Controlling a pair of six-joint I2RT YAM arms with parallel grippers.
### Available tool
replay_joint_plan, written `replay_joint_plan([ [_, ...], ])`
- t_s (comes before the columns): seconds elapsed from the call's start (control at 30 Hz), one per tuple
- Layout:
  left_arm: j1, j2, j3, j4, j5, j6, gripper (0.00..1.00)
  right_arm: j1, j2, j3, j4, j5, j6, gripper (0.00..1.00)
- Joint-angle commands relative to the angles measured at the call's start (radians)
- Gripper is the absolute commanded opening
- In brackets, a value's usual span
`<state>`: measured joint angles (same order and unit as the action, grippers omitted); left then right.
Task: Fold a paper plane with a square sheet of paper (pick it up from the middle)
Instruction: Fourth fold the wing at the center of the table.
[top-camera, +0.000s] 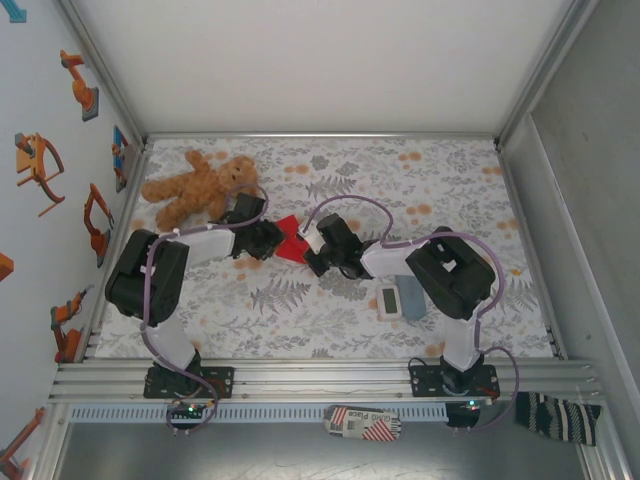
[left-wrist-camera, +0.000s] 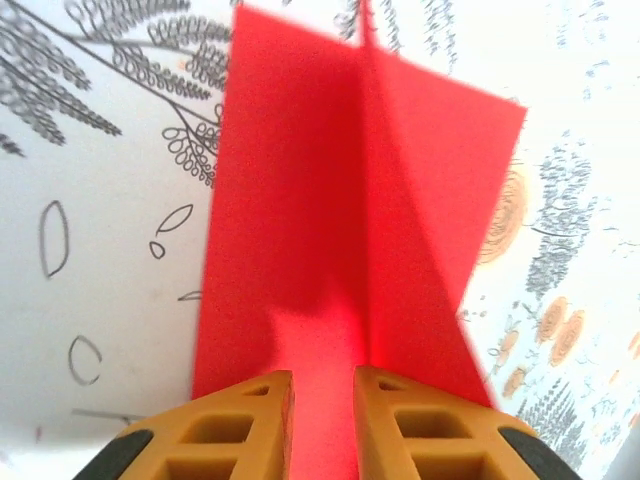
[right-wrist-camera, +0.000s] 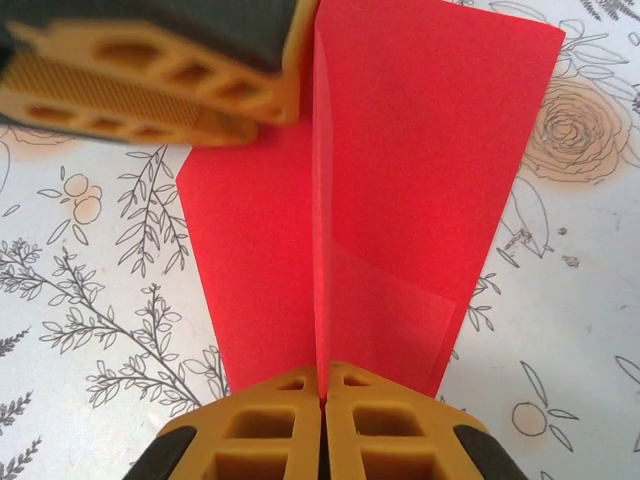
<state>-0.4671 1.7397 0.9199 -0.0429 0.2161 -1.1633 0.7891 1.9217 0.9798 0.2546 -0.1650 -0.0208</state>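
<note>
Pinching the centre crease, right claw (right-wrist-camera: 322, 378) is shut on the paper plane (right-wrist-camera: 420, 150); left claw (left-wrist-camera: 323, 390) slightly parted; wing folds seemingly left

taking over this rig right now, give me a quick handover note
Right hand: shut on the raised centre crease of the red sheet of paper, at one end.
Left hand: jaws narrowly apart beside the crease at the other end; grip unclear.
Paper: mid-table between the hands, near the teddy bear.
Done: centre crease, some folding.
Left: probably the remaining folds to a narrow dart.
</note>
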Motion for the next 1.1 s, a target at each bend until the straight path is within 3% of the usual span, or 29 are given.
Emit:
replay_joint_plan([
  [0.0, -0.006, -0.073, -0.019, -0.052, -0.060, 0.045, 0.25, 0.006, 0.012, 0.030, -0.048, -0.044, 0.050, 0.08],
  [0.47, -0.030, -0.199, -0.199, 0.131, -0.066, 0.030, 0.29, -0.031, 0.043, 0.023, -0.079, -0.194, 0.288, 0.07],
  [0.9, -0.081, -0.152, -0.202, 0.268, -0.035, 0.053, 0.30, -0.094, -0.011, -0.038, -0.022, -0.286, 0.505, 0.07],
  [1.07, -0.084, -0.092, -0.190, 0.349, 0.030, 0.055, 0.32, -0.125, -0.011, -0.061, 0.026, -0.339, 0.596, 0.07],
])
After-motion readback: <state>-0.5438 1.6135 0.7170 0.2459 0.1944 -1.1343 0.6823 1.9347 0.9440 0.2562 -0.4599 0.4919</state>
